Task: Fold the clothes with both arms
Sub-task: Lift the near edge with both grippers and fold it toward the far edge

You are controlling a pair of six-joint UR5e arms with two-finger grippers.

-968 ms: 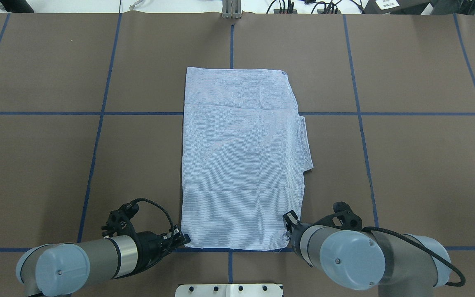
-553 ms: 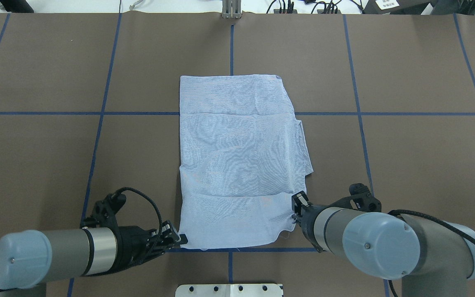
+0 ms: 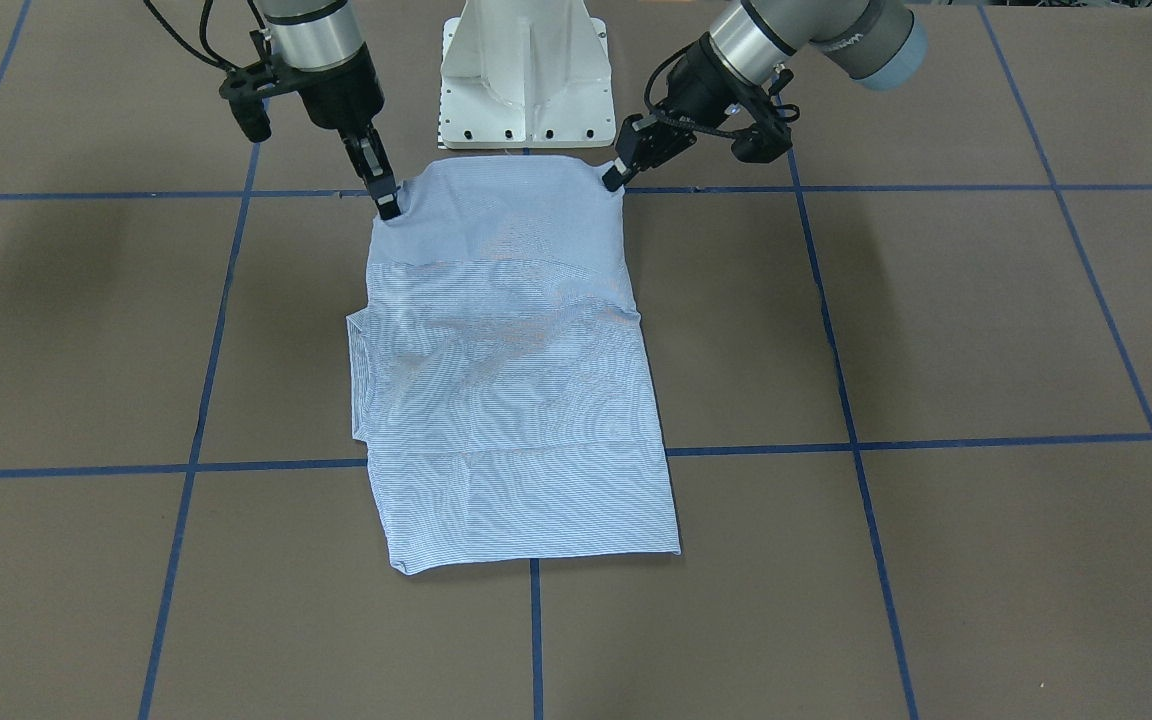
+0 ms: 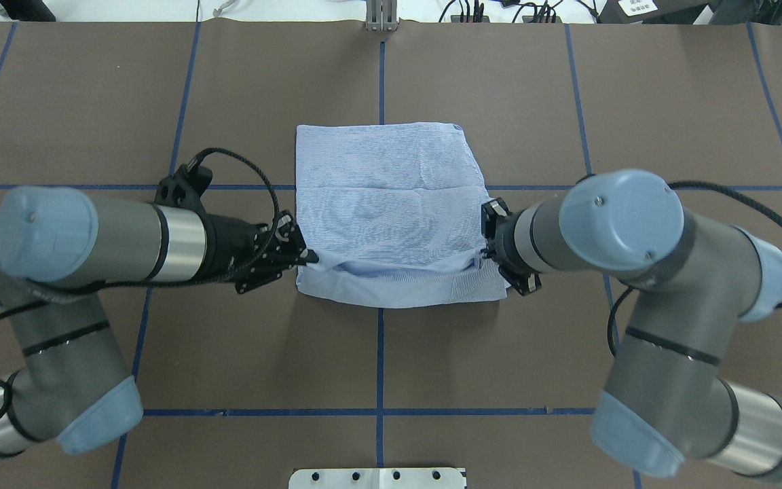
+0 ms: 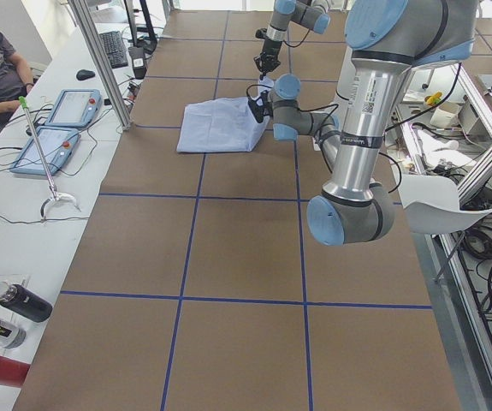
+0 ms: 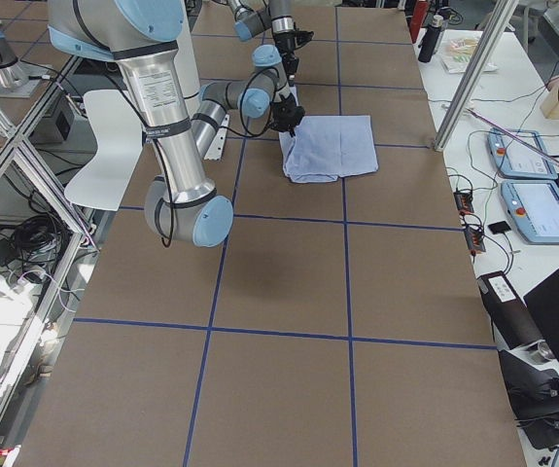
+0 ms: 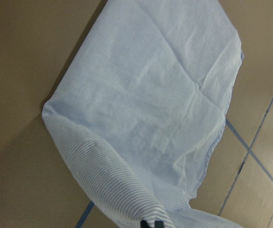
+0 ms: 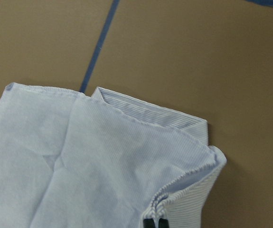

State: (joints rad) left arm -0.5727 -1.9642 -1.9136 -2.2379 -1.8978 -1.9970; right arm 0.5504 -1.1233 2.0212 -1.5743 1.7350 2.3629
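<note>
Both shirt point(image 4: 384, 197) corners pinched, left gripper point(image 4: 309, 257), right gripper point(image 4: 481, 255)

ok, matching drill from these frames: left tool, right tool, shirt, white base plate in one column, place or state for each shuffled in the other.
Things:
1. left tool
2. right tool
3. shirt
4. white base plate

Places or states:
A. light blue, far part flat on the table
B. shut on the shirt corner at the overhead view's right
C. at the overhead view's bottom edge, apart from the shirt
D. shut on the shirt corner at the overhead view's left

Pairs: 1-D, 2-B, 3-A, 4-C.
</note>
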